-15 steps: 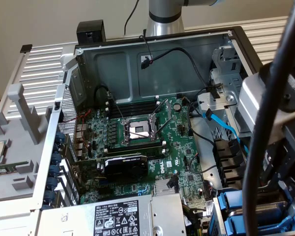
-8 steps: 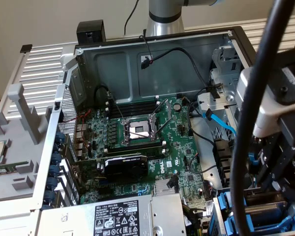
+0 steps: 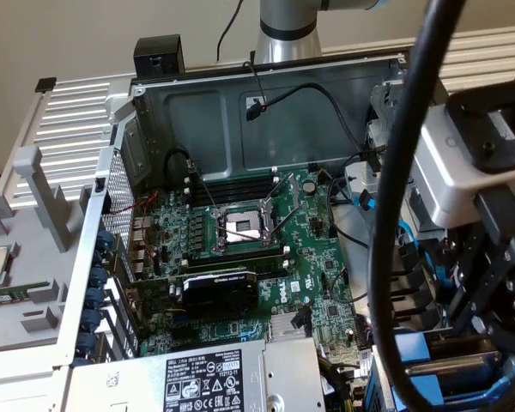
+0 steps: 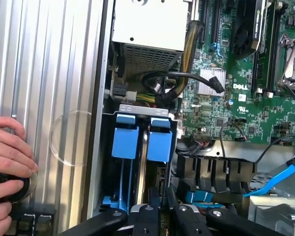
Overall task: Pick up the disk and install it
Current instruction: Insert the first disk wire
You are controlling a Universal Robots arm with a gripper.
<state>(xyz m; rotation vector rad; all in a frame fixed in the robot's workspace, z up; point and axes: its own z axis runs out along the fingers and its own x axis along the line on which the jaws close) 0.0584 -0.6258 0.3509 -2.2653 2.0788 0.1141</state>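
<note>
In the wrist view two bright blue carriers stand side by side in the drive bay at the case's edge. I take the one in line with my fingers to be the disk (image 4: 160, 140), seen end-on with its blue handle up; the similar carrier (image 4: 125, 140) sits right beside it. My gripper (image 4: 160, 212) reaches in over the bay, its black fingers (image 4: 148, 209) close together on either side of the disk's near end. In the exterior view the gripper (image 3: 487, 339) hangs at the far right over the blue bay parts (image 3: 412, 348).
A person's hand (image 4: 7, 157) rests on a black round object (image 4: 10, 189) on the ribbed metal surface (image 4: 54, 73) beside the case. The power supply (image 4: 147, 24), motherboard (image 4: 236, 98), loose black cables (image 4: 172, 78) and a blue cable (image 4: 280, 179) crowd the bay.
</note>
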